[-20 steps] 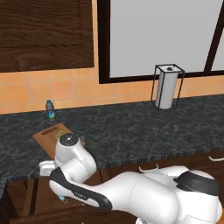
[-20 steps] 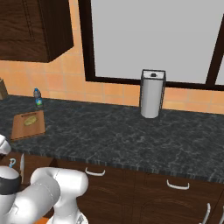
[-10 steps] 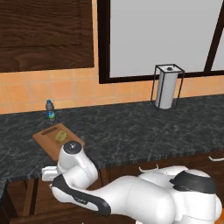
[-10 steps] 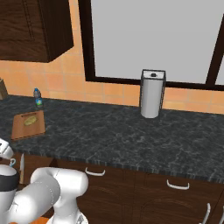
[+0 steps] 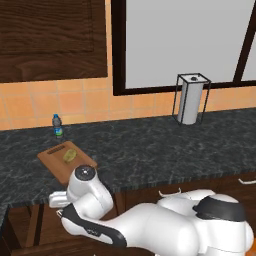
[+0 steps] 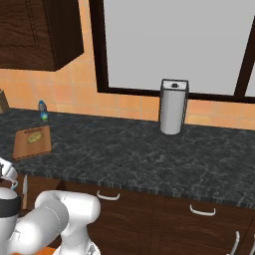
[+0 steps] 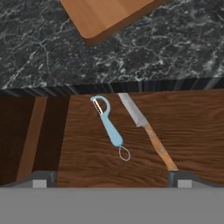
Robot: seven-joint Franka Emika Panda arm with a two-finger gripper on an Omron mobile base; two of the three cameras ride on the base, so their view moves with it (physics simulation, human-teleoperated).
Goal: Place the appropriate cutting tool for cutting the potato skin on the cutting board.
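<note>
1. So, the small peeler with a light-blue handle, a ring at one end and a pale silvery head [image 7: 109,125] lies flat on the brown wood floor of an open drawer [image 7: 87,148] below the counter edge, head toward the counter, ring toward the camera.
2. Just beside the peeler, on the side away from the drawer's dark wall, lies a longer knife with a silver blade and brown wooden handle [image 7: 146,130]; apart from the peeler near the handles, closer at the blade end, not clearly touching.
3. Beyond the peeler's head, up on the dark speckled stone counter [image 5: 150,150], sits the flat reddish-brown wooden cutting board [image 5: 57,167], with the small yellowish-tan oval potato [image 5: 69,155] on it.
4. A small bottle with a blue cap [image 5: 58,125] stands behind the board by the tiled wall; a paper towel holder [image 5: 190,99] stands well apart along the counter.
5. The gripper [image 7: 109,179] hangs over the drawer with its jaws spread wide and nothing between them; peeler roughly centred under it.
6. Step in hand, judged: descend and grasp the peeler.
7. To do it well: come straight down on the blue handle mid-length, fingers straddling it across its width, and keep the knife-side finger clear of the blade.
8. Then lift clear of the counter lip before moving to the board, and set it down beside the potato.
</note>
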